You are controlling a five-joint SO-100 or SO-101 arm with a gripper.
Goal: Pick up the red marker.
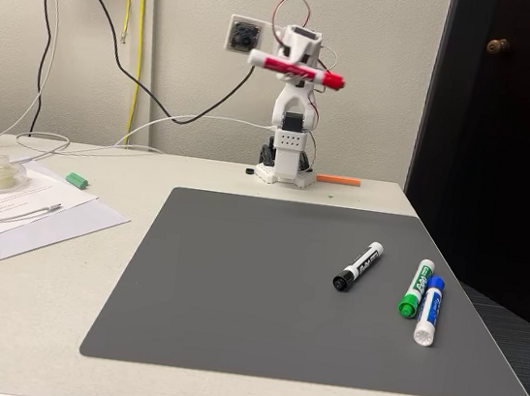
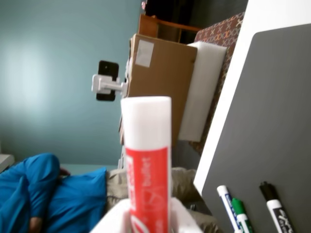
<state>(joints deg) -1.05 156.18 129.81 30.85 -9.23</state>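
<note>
Red marker [image 1: 296, 67]: held crosswise high in the upper middle of the fixed view, well above the table, red cap toward the right of the frame. In the wrist view its white end and red label band rise from the bottom edge at centre.
Gripper [image 1: 297, 66]: closed around the marker near mid-barrel, which is judged to keep it level rather than drooping at one end. In the wrist view the white fingers [image 2: 116, 221] are seen pressed against both sides of the barrel.
Arm posture: folded upright over its base at the back of the table, so the marker is carried clear of everything below.
Grey mat [image 1: 234, 282]: spread across the lower middle of the fixed view as the working surface.
Remaining markers: a black-capped marker [image 1: 358, 266], a green marker [image 1: 415, 288] and a blue marker [image 1: 428, 309] are left lying on the right part of the mat, the green and blue side by side and apparently touching.
Orange stick [image 1: 338, 179]: lying on the table just right of the base, untouched.
Papers [image 1: 19, 210]: at the left edge, off the mat.
Task progress: the lift is judged complete, since nothing supports the marker but the grip.
</note>
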